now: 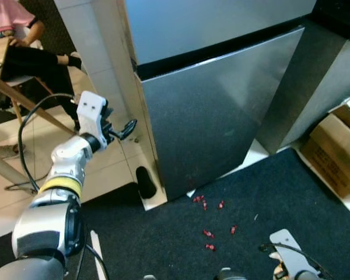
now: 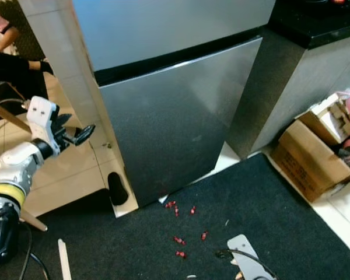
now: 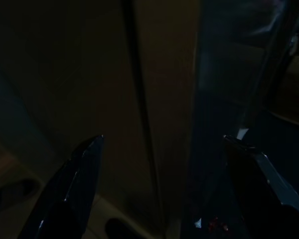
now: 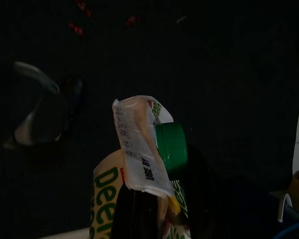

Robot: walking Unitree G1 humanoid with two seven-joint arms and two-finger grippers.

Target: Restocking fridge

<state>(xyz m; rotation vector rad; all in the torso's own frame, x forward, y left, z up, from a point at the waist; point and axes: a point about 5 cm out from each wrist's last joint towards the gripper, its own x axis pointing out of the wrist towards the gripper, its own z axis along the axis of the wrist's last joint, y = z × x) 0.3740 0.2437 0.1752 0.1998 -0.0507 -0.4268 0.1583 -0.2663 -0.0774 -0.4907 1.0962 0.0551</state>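
The silver fridge [image 1: 210, 116] stands before me with its upper and lower doors closed. My left gripper [image 1: 127, 128] is raised at the left edge of the lower door, close to the cream side wall [image 1: 114, 70]. In the left wrist view its fingers [image 3: 79, 184] stand wide apart, open and empty, pointing at that edge. My right arm [image 1: 286, 242] hangs low over the dark mat. In the right wrist view the right gripper [image 4: 164, 196] is shut on a carton [image 4: 137, 144] with green lettering and a green screw cap [image 4: 170, 144].
Small red bits [image 1: 210, 233] lie scattered on the dark mat [image 1: 251, 198] in front of the fridge. A dark counter [image 2: 315, 64] flanks the fridge's right side, with open cardboard boxes [image 2: 315, 151] beyond. A person [image 1: 23, 52] sits at the far left by wooden furniture legs [image 1: 23, 105].
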